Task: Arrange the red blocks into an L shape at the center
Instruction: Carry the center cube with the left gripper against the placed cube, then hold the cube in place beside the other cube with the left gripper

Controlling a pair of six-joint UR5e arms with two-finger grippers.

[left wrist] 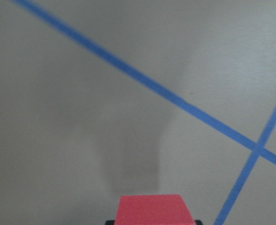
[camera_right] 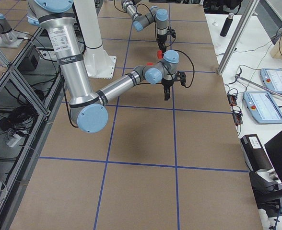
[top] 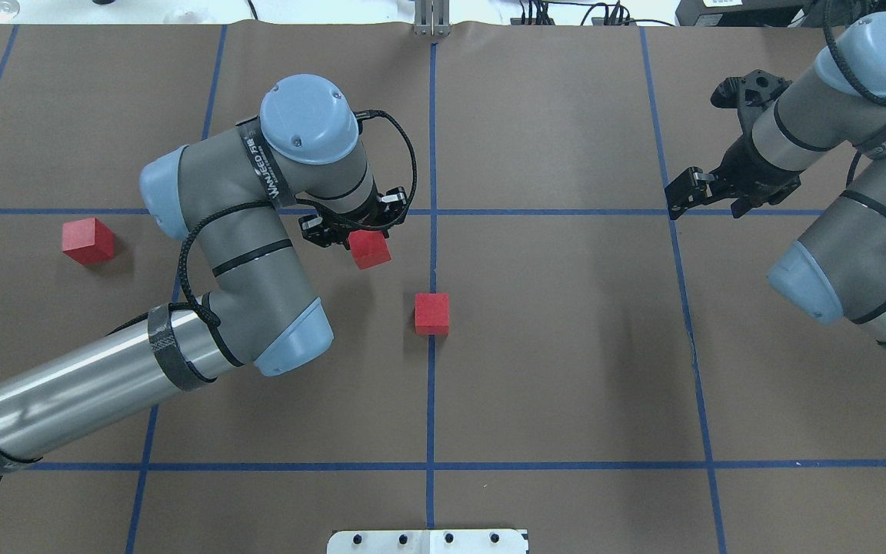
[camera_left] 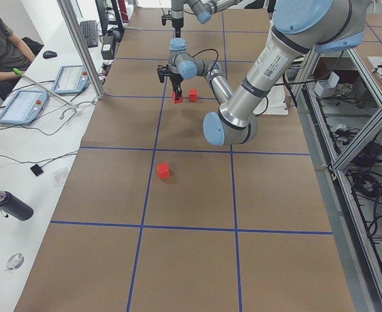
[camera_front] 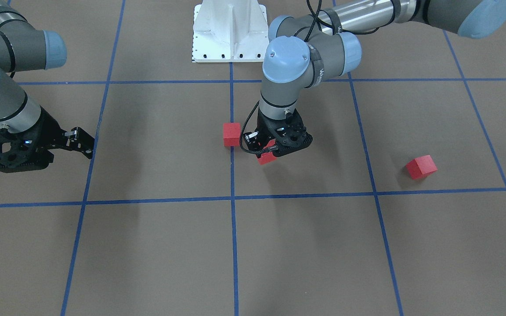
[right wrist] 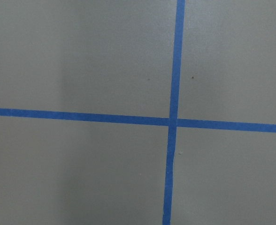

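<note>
My left fingers point(top: 356, 228) were clamped on one red block point(top: 370, 250), near but apart from the block at the center point(top: 431, 313), which lay on the blue tape line point(top: 431, 385). The third block point(top: 88, 240) sat well apart on my left. I judged this the carrying step. Next I needed to set it flush and square against the center one. My right fingers point(top: 689, 190) hung parted, empty.
</note>
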